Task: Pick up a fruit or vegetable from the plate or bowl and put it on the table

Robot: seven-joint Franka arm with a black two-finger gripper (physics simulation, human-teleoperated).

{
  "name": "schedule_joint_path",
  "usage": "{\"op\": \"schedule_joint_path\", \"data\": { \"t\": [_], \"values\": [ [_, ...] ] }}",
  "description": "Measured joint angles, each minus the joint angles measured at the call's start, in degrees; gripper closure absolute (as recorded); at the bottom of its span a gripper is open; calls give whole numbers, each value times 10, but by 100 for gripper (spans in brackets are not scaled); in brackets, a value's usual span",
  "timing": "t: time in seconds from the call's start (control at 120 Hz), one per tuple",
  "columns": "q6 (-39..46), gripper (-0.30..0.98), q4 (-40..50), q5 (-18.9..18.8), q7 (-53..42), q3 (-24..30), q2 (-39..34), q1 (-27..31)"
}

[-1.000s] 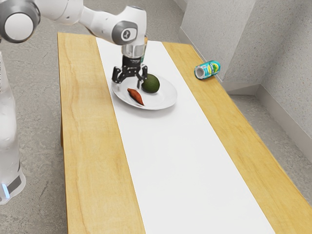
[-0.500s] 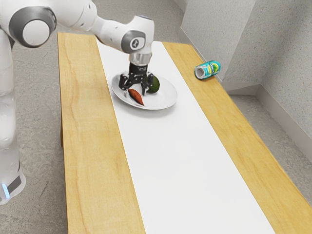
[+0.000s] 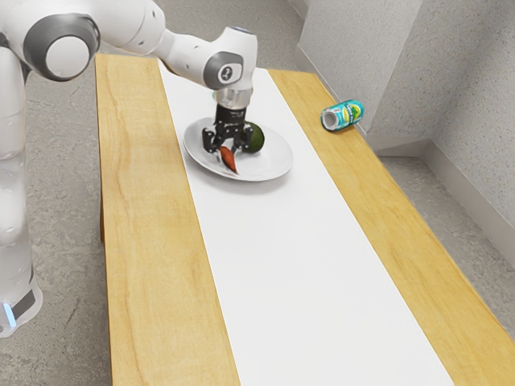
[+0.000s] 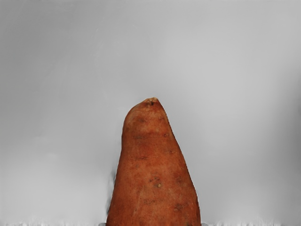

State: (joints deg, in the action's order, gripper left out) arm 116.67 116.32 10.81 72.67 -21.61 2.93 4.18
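Mottled grey floor [image 3: 60, 201] spreads out at the exterior view's left, dull as worn concrete, and on it stands the arm [image 3: 125, 24], smooth white shells with dark grey caps at the joints. Next comes the table [image 3: 145, 209], honey-yellow wood with a fine, wavy grain, and down its length runs a flat, matte white strip [image 3: 302, 281].

Across the strip, toward the far end, sits a round white plate [image 3: 275, 166], glossy and shallow, its rim standing slightly proud. The black claw [image 3: 228, 151] reaches down over it, clenched around the sweet potato [image 3: 229, 162], one finger on either side. That sweet potato is rusty orange and tapered; the wrist view brings out its dark pits, faint creases and pale, knobbly tip. It is within the plate's round, though I can't tell whether it touches the dish. Just beside the claw, toward the exterior view's right, rests a plump, dark green avocado [image 3: 257, 139] with pebbly skin.

Farther right, a shiny turquoise can [image 3: 346, 115] with yellow and green print lies on its side on bare wood. Beyond rises a speckled grey wall [image 3: 475, 80], edged below by a plain skirting [image 3: 483, 199].
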Motion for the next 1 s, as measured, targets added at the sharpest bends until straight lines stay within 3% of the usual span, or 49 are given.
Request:
{"op": "schedule_joint_path", "data": {
  "t": [0.233, 0.383, 0.583, 0.733, 1.0],
  "values": [
    [-10, 53, -29, -5, 0, -1, -20, -21],
    [-37, 53, -94, -6, 0, -1, -9, -38],
    [-99, 53, -291, 3, 0, 0, 121, -129],
    [-135, 53, -394, 23, 0, 3, 202, -154],
    [-166, 53, -468, 45, 0, 16, 258, -181]
  ]
}}
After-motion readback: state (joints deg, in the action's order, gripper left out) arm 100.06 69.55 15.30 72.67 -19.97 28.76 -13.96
